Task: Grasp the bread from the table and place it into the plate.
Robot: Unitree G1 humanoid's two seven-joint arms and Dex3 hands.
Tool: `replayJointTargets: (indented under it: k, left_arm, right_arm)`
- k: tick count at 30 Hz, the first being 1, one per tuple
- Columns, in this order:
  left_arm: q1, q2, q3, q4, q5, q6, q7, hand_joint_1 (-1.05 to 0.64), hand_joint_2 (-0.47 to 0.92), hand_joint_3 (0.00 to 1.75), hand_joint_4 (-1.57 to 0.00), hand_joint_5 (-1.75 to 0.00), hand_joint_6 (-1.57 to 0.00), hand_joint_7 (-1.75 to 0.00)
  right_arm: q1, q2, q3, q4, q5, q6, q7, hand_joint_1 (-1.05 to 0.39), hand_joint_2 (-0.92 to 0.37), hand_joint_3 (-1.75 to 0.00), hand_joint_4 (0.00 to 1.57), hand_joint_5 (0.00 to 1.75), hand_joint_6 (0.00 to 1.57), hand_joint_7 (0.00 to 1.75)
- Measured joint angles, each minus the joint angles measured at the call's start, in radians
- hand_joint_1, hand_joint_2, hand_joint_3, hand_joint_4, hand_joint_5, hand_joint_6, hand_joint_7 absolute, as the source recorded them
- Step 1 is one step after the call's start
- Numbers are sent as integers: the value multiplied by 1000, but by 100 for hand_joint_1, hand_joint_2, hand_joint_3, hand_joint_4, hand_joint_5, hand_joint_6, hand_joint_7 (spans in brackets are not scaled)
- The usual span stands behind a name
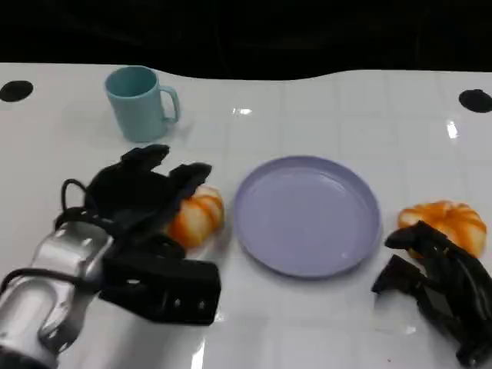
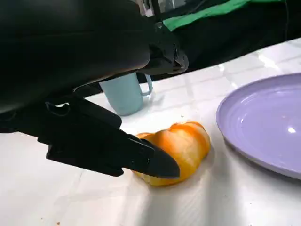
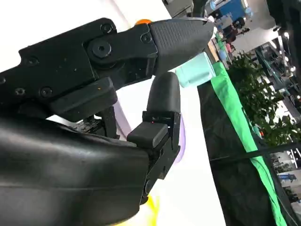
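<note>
Reaching left hand (image 1: 146, 192), fingers spread near one of two breads (image 1: 197, 216); one plate (image 1: 307, 215).

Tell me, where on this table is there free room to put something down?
The plate itself is bare. Open tabletop lies behind it, right of the blue mug, and along the near edge between the two hands. It is crowded where the left hand covers one bread and the right hand sits by the other bread.
</note>
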Motion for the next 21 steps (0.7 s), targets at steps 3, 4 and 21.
replayJointTargets:
  k: [3, 4, 21]
  left_arm:
    - [-89, -59, -40, 190, -3, 65, 10, -60, 89, 1, -9, -7, -16, -1]
    - [-103, -65, -50, 219, -6, 70, 13, -60, 89, 1, -9, -6, -16, 0]
    - [-372, -180, -187, 783, -102, 28, 119, -64, 86, 0, -16, -7, -22, -1]
  right_arm:
    - [-1, 0, 4, -2, -2, 4, -5, -56, -92, -20, 66, 155, 60, 122]
    - [-1, -1, 4, -3, -2, 4, -5, -56, -92, -20, 66, 155, 60, 122]
    - [10, -7, 5, -22, -2, 8, -20, -54, -92, -19, 66, 156, 62, 122]
